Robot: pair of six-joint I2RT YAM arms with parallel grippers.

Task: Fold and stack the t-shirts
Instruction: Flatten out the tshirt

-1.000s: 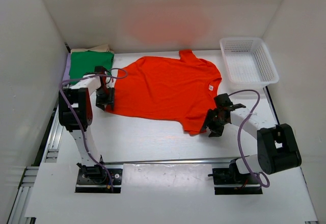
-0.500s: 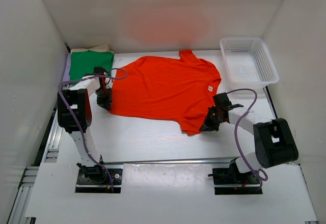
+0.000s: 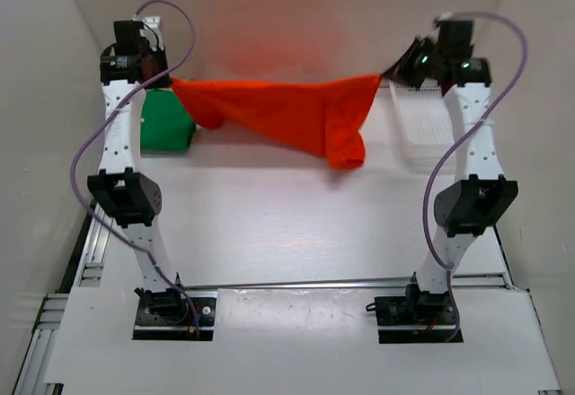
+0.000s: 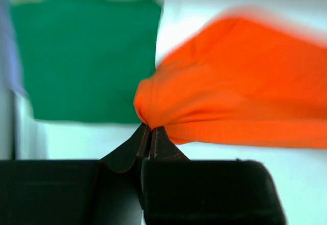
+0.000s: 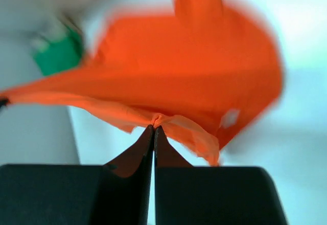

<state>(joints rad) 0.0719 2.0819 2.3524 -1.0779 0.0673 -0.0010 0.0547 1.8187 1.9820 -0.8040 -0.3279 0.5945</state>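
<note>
The orange-red t-shirt [image 3: 287,112] hangs stretched in the air between both raised arms, sagging toward the right. My left gripper [image 3: 171,81] is shut on its left edge; the pinch shows in the left wrist view, where the gripper [image 4: 149,128] bites bunched orange cloth [image 4: 230,102]. My right gripper [image 3: 384,75] is shut on the right edge, and in the right wrist view the gripper [image 5: 154,128] holds gathered cloth [image 5: 173,82]. A folded green t-shirt [image 3: 166,123] lies at the back left, also seen as green t-shirt [image 4: 84,56], with a strip of lilac [image 4: 9,46] at its left.
A white mesh basket [image 3: 431,126] stands at the back right, partly behind the right arm. White walls enclose the table on three sides. A metal rail [image 3: 296,283] crosses in front of the arm bases.
Both grippers closed on the orange-red t-shirt's edges on the table, then lifted it high toward the back wall. The shirt went from lying flat to hanging between the arms.
</note>
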